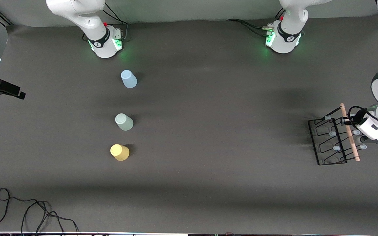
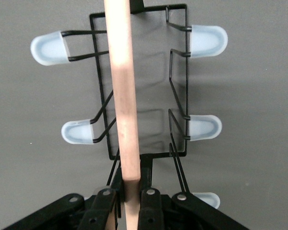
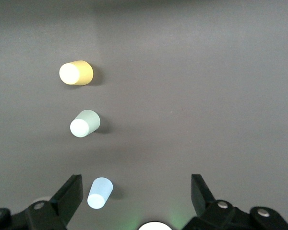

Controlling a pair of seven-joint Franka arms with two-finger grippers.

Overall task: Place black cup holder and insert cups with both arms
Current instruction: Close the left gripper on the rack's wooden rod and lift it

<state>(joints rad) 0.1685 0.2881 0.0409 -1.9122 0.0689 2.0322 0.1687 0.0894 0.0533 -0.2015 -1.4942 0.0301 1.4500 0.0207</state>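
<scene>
The black cup holder is at the left arm's end of the table. My left gripper is shut on its wooden rod handle, with the pale-tipped pegs spread below; I cannot tell whether its base rests on the table. Three cups stand upside down in a row toward the right arm's end: light blue nearest the bases, pale green, then yellow. My right gripper is open and empty, high over the table at the right arm's end, looking down on the blue, green and yellow cups.
My right gripper's black fingers jut in at the right arm's end of the table. Loose black cable lies at the table edge nearest the front camera. The dark grey table lies bare between cups and holder.
</scene>
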